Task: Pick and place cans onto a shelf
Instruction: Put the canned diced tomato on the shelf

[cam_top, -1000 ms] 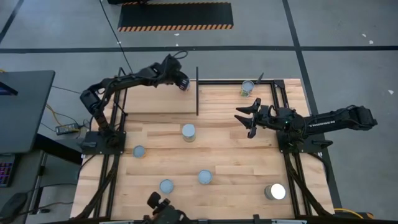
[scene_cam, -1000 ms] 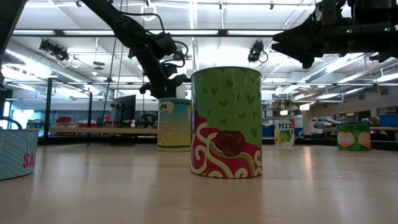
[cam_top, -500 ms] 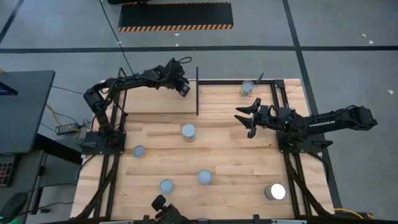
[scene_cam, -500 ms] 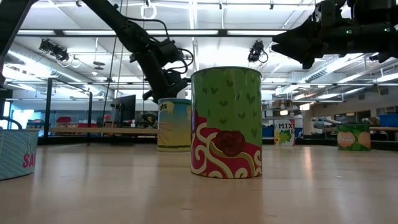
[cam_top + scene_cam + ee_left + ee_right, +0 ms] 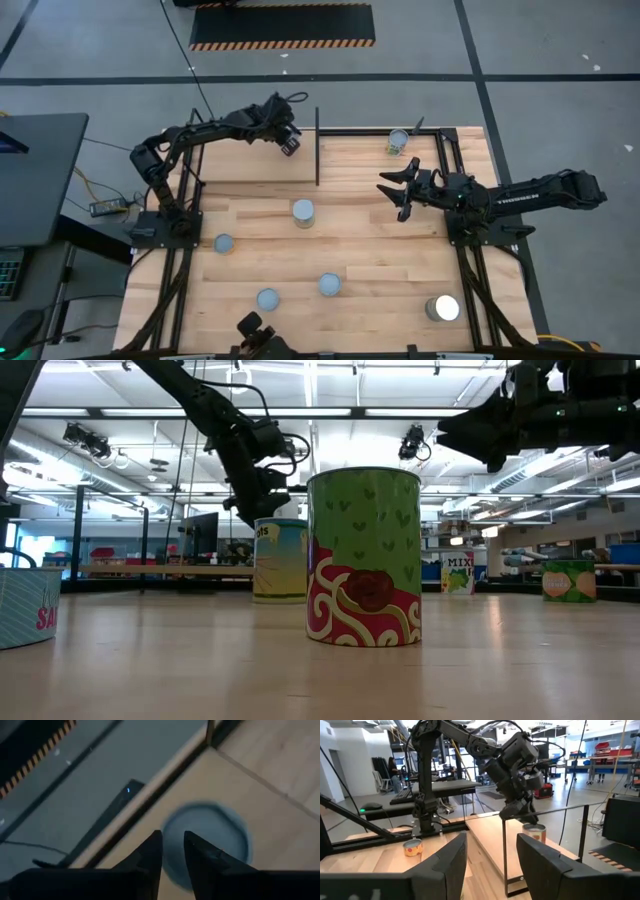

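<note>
Shifted slightly back from the shelf post [image 5: 317,147]: left hand [image 5: 289,146], nearly clenched, directly above upright can [image 5: 206,840]; right hand [image 5: 397,190] released.

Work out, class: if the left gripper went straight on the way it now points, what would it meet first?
Most likely the can right beneath it on the shelf. The left gripper points down at its round top, though the gap between them is hard to judge.
</note>
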Motion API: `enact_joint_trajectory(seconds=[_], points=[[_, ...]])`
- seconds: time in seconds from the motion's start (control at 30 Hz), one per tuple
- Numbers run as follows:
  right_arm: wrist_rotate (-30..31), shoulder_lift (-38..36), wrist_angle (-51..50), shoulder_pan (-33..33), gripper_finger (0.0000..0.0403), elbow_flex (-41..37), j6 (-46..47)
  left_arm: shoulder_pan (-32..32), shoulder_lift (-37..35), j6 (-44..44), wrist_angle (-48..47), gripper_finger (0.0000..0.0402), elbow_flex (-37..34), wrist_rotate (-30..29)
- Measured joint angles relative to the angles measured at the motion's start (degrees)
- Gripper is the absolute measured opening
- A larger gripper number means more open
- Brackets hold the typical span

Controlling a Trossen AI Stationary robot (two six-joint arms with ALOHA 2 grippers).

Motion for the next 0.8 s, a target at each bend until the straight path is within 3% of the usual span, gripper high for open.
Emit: enact_joint_trajectory(seconds=[0.2,0.53,0.8], points=[[0.0,0.0,0.0,0.0,0.0181,0.0,0.0,-0.5,0.0,-0.8,3.8,0.0087,0.0,0.3],[0.0,0.0,-0.3,0.0,0.0181,0.0,0.0,-0.5,0.0,-5.8,-4.0,0.0087,0.0,0.5],[0.0,0.0,-0.3,0.0,0.0181,0.0,0.0,-0.9,0.1,-5.7,0.6,0.0087,0.0,0.6]])
